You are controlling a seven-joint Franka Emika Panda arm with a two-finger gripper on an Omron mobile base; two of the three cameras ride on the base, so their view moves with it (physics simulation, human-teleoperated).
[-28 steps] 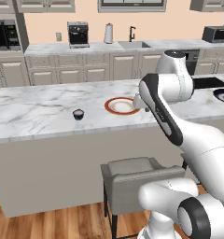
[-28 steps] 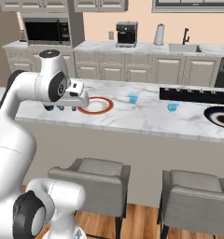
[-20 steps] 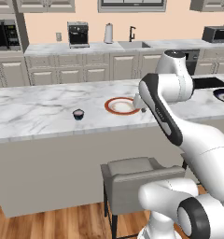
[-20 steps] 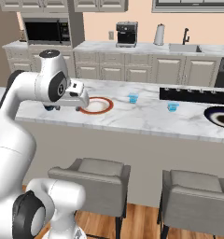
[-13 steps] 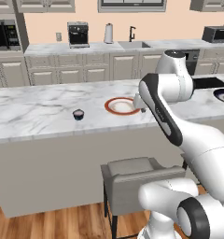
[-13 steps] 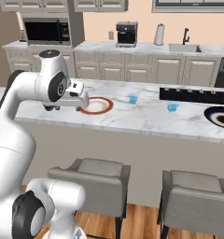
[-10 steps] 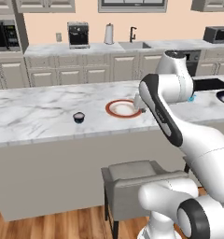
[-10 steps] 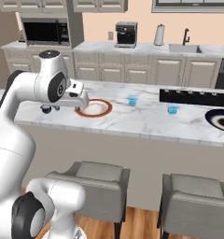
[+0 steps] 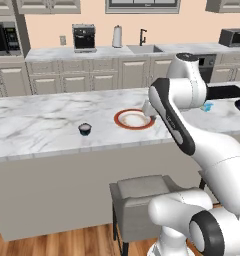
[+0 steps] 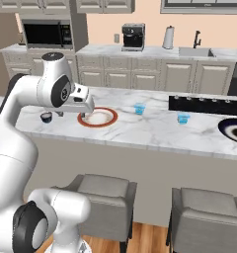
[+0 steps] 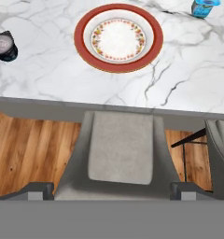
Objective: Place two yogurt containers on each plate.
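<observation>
A navy cup (image 9: 85, 129) with a pale top stands upright on the marble surface (image 9: 37, 125), to the left of the red plate (image 9: 133, 119) and apart from it. From the right base camera the same navy cup (image 10: 46, 117) sits just left of the arm's forward link, and the hand camera shows it (image 11: 3, 46) at the left edge of its picture.

The red plate (image 10: 97, 117) has a white centre with a ring of small flowers and a broad red-orange rim. It lies flat near the middle of the surface with nothing on it, as the hand camera shows from above (image 11: 118, 38).

A light blue cup (image 10: 138, 108) stands upright to the right of the red plate, a little farther back and apart from it. The hand camera catches it (image 11: 204, 7) at the top right corner. A second light blue cup (image 10: 183, 118) stands farther right, between the first one and the dark plate (image 10: 233, 129), close to the black cooktop (image 10: 207, 105). The dark plate, navy-rimmed with a white ring around a dark brown centre, lies at the far right end of the surface with nothing on it.

The white arm (image 9: 177, 100) reaches over the near edge of the surface beside the red plate. Its pincer cannot be made out clearly in the pictures, so I cannot tell how wide it stands; no cup is seen in its grasp.

Below the near edge of the surface stands a grey stool (image 11: 122, 149) on a wooden floor (image 11: 30, 154).
</observation>
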